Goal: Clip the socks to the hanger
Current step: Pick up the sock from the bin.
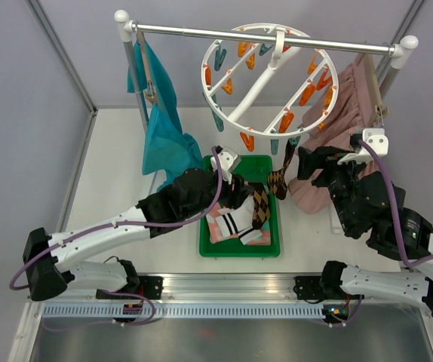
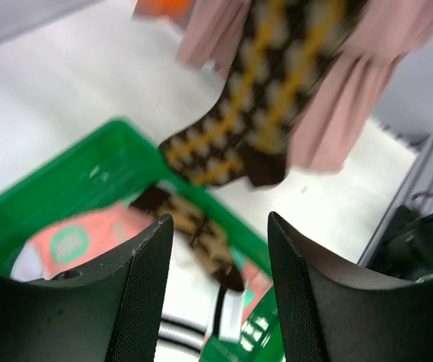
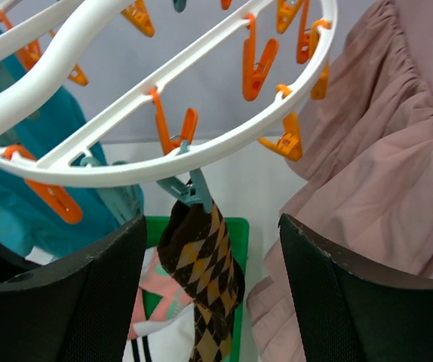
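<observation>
Teal garment (image 1: pixel 164 139) hangs from the rail at far left and is not part of the job. Left end effector (image 2: pixel 220 226) sits well above the green bin (image 1: pixel 239 252), which stands on the white worktop (image 1: pixel 126 173). Its jaws are partly open with nothing between them. Just ahead of it in the bin lies a loose argyle sock (image 2: pixel 198 237), on top of a striped sock (image 1: pixel 235 222) and pink socks (image 2: pixel 111 226). How many socks are in the heap cannot be told. Above and behind the bin, the hanger (image 3: pixel 239 136) hangs from the rail by its hook. One teal clip (image 3: pixel 190 185) on its near rim grips the top of a hung sock (image 3: pixel 205 279), also argyle, which dangles toward the bin's far right corner. Every other clip in view is bare. Right end effector (image 3: pixel 213 226) is raised just below the near rim, facing the hung sock. Its jaws are fully spread and grip nothing, and the sock hangs beyond the fingertips. Pink skirt (image 1: pixel 352 113) hangs at far right, just beside the right arm. Judgement: early in the task. One sock is clipped, and the loose argyle plus the striped and pink socks are not yet hung. The loose argyle looks the likely next pick for the left arm.
</observation>
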You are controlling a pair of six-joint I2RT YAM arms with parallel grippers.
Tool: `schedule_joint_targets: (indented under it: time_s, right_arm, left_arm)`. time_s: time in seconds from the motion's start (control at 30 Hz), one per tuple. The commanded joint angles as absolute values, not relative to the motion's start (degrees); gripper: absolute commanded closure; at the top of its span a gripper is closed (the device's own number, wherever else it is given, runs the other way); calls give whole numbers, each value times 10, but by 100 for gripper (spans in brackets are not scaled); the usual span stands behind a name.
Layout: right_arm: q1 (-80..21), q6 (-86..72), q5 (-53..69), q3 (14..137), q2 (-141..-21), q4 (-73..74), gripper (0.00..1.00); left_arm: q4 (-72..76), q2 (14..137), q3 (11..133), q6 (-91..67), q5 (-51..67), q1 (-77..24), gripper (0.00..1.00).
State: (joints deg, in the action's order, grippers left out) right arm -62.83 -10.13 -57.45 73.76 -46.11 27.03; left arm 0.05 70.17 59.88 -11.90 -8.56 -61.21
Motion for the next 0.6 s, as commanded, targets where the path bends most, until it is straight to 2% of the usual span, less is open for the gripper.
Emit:
schedule_joint_targets:
  time_s: [0.0, 0.1, 0.2, 0.33, 0.57]
  right_arm:
    - [-629, -147, -484, 741, -442, 336, 23]
    - [-629, -161, -420, 715, -439, 368, 24]
    - [-629, -171, -406, 666, -441, 382, 24]
    - [-629, -191, -417, 622, -451, 382, 25]
    - [-629, -196, -420, 602, -456, 354, 25]
  left_arm:
    - [-25, 679, 538, -141, -152, -612, 42]
    - [-19, 696, 504, -163, -149, -612, 45]
    - [-4, 742, 485, -177, -124, -611, 48]
    - [21, 815, 514, -186, -104, -611, 52]
    - [26, 920, 601, -209, -101, -591, 54]
